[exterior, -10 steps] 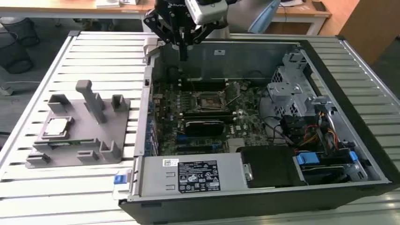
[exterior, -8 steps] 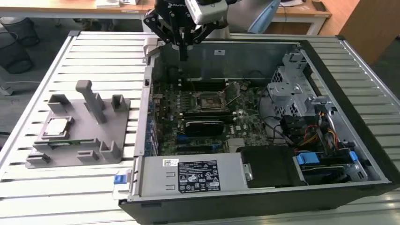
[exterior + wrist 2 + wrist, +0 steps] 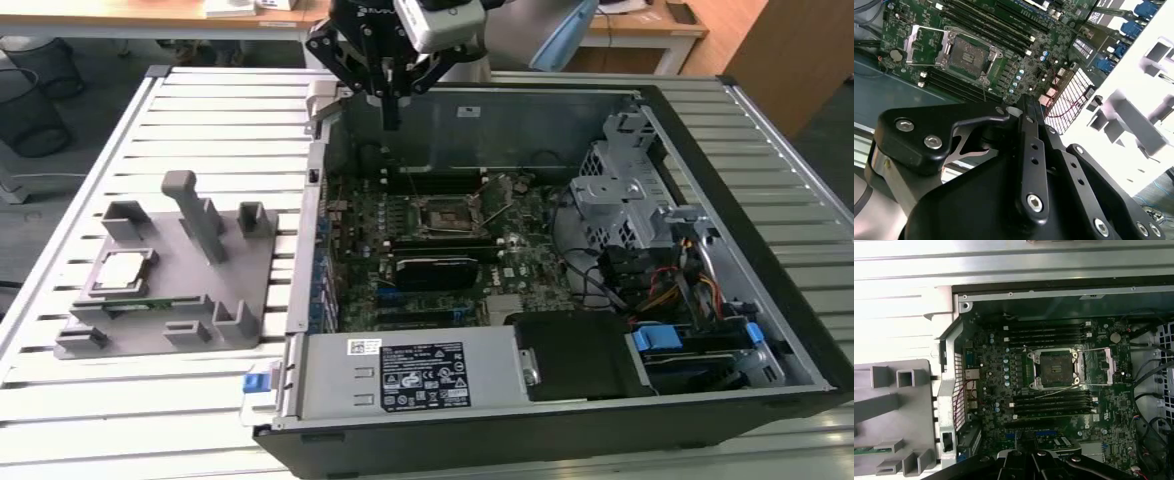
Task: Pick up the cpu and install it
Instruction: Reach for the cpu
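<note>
The cpu (image 3: 123,270), a small silvery square chip, lies flat on the grey plastic fixture (image 3: 200,290) at the exterior view's left, outside the computer case. My gripper (image 3: 391,120) hangs over the far left corner of the open case, well away from the cpu. Its fingers are shut with nothing between them. Its black linkage (image 3: 1026,150) shows in both wrist views. The motherboard's cpu socket (image 3: 1054,369) is bare, with its metal load plate (image 3: 1106,362) swung open beside it. The socket (image 3: 451,212) is nearer the front than the gripper.
The black case (image 3: 747,300) lies open on a slatted white table (image 3: 214,110). Inside are memory sticks (image 3: 1049,332), a power supply (image 3: 414,375), a metal drive cage (image 3: 627,200) and loose cables (image 3: 654,290). The fixture has upright posts (image 3: 200,215).
</note>
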`<state>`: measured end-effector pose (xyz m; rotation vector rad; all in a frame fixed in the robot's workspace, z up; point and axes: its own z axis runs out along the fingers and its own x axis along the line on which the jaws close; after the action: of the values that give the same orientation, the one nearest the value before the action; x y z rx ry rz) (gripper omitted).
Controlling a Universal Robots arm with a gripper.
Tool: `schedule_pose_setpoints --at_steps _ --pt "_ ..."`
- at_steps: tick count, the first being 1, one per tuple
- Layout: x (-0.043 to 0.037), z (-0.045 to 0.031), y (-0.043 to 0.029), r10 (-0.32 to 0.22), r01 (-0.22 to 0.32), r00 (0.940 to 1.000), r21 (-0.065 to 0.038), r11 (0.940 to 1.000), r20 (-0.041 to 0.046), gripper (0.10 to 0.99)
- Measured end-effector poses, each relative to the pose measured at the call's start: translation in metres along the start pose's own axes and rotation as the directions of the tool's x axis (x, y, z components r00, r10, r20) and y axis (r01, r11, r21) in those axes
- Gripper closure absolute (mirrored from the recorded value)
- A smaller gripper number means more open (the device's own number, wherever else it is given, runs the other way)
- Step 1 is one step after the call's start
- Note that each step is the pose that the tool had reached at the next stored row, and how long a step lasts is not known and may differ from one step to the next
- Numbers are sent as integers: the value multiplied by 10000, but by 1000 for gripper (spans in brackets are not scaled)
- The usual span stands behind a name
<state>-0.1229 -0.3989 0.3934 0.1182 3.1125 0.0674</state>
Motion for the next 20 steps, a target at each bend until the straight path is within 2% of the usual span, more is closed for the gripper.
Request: schedule_pose_setpoints --at_steps 12,20 --pt "108 -2 -8 -1 1 10000 -1 10000 0 980" --pt "148 -2 -12 -1 1 10000 -1 10000 1 980"
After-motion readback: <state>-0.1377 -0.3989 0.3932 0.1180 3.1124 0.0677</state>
